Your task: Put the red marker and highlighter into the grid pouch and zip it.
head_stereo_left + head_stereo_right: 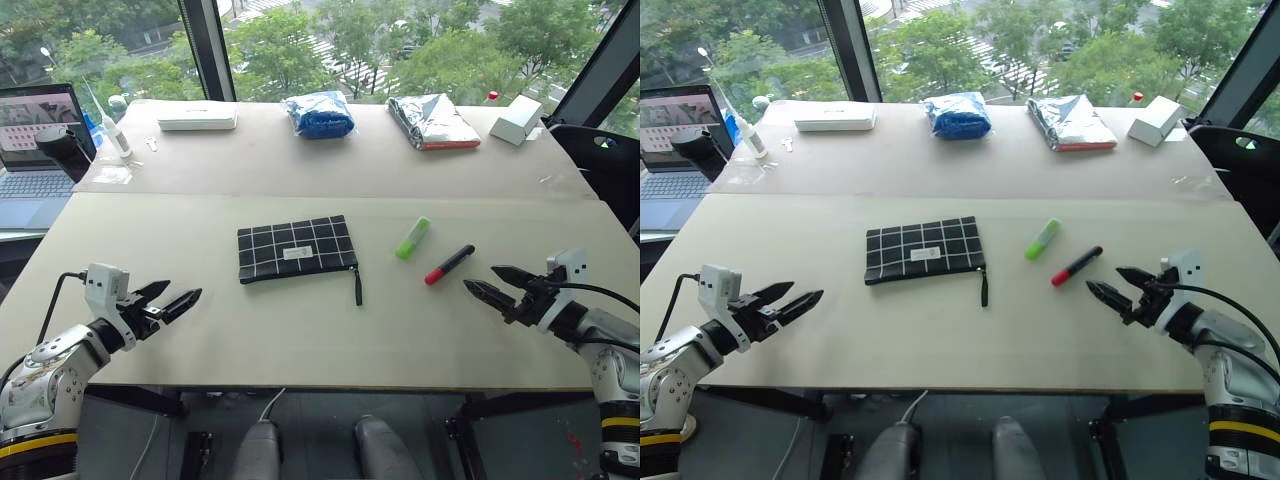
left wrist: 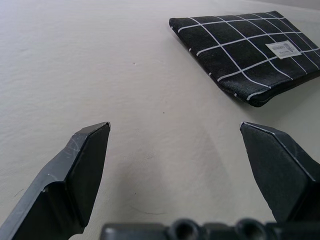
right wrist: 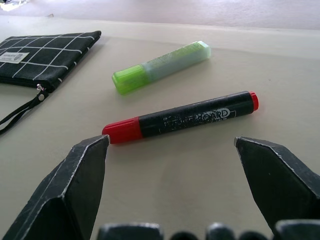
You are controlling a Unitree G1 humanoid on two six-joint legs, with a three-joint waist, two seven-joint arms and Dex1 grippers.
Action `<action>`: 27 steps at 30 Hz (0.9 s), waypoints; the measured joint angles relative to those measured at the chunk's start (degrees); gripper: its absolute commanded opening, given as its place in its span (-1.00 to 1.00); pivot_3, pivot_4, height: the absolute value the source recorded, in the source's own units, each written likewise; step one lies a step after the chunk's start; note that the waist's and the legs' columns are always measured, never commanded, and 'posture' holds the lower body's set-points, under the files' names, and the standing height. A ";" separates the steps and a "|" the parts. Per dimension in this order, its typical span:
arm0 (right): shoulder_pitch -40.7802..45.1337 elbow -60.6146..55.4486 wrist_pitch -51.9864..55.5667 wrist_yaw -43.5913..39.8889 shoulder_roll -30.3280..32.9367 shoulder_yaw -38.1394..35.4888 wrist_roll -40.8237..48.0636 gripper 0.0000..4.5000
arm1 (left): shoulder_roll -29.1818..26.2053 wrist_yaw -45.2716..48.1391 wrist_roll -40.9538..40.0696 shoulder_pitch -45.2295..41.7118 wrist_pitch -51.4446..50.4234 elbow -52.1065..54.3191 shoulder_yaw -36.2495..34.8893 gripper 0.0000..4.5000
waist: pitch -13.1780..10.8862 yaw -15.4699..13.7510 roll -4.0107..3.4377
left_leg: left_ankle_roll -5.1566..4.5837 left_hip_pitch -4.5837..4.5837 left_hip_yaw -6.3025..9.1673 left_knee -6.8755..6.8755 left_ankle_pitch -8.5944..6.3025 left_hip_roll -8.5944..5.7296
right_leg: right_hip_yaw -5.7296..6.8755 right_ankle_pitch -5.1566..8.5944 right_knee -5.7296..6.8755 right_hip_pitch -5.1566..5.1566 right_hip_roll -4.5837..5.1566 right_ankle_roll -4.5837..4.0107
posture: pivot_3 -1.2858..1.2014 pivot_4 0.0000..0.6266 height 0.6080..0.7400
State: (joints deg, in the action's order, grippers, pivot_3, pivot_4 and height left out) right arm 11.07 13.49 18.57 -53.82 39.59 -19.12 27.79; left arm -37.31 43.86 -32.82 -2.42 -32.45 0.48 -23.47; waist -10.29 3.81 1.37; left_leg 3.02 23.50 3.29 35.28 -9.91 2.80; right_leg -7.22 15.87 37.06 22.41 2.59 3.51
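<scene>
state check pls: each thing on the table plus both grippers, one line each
grid pouch: flat on table, appears zipped, strap trailing off its corner
red marker: capped, lying loose right of the pouch
highlighter: capped, lying loose beside the marker, not touching it
left gripper: open, empty
right gripper: open, empty, facing the marker
laptop: open, screen lit

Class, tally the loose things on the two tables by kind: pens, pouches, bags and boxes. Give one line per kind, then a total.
Pens: 2, the red marker and the highlighter
Pouches: 1, the grid pouch
Bags: 2, the blue plastic bag and the silver foil bag
Boxes: 2, the flat white box and the small white box
Total: 7
</scene>
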 measured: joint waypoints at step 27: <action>1.72 -8.04 7.61 -1.00 0.02 -0.62 7.42 -0.40 | -7.11 16.10 11.42 -3.58 22.28 -9.06 8.52 1.00 | 0.00 0.02 -0.01 | 0.00 0.01 0.00 -0.03 0.00 0.00 | 0.00 0.00 -0.01 0.02 0.00 -0.01 | 0.03 -0.52 1.00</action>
State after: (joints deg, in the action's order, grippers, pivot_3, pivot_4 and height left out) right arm 12.80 5.45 26.19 -54.82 39.61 -19.74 35.22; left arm -44.42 59.96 -21.40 -6.00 -10.17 -8.59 -14.95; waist -10.30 3.82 1.36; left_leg 3.02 23.51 3.29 35.25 -9.91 2.80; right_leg -7.21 15.87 37.05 22.43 2.58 3.49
